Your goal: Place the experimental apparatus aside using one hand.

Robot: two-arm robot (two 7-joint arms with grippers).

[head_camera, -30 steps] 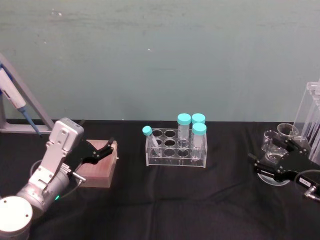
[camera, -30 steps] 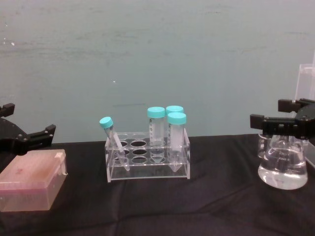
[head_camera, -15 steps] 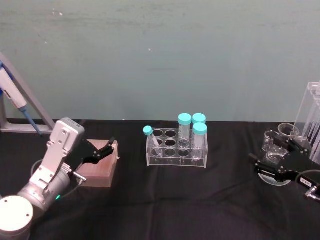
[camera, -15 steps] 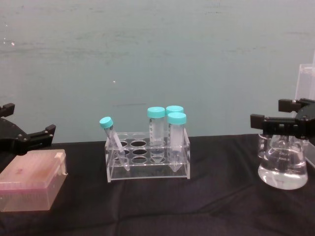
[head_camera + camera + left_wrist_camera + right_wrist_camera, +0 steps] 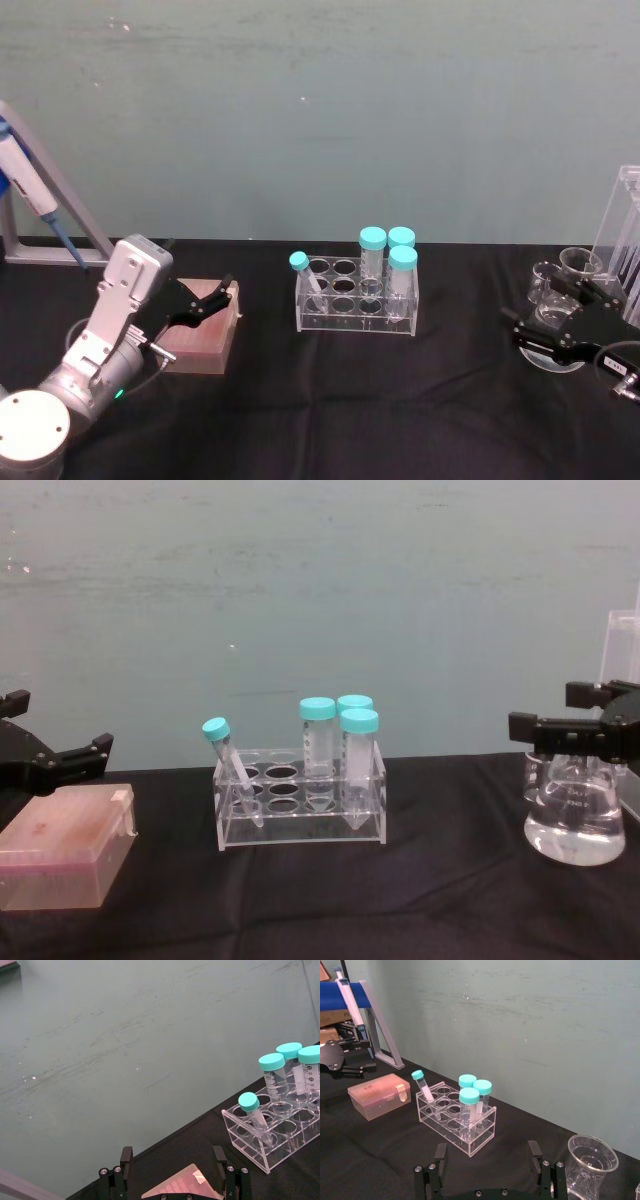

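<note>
Bare black table [image 5: 330, 400] separates the central tube rack [image 5: 356, 296] from the right hand [image 5: 556, 318], spread above the conical flask [image 5: 575, 820].

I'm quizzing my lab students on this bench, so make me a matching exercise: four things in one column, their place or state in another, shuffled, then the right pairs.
Things:
1. pink box
2. tube rack
3. flask
4. pipette rack

Places or states:
A. middle of the table, holding teal-capped tubes
B. far right edge, tall and clear
C. under the open left gripper
D. below the open right gripper, with clear liquid in it

Pairs: 1-C, 2-A, 3-D, 4-B
</note>
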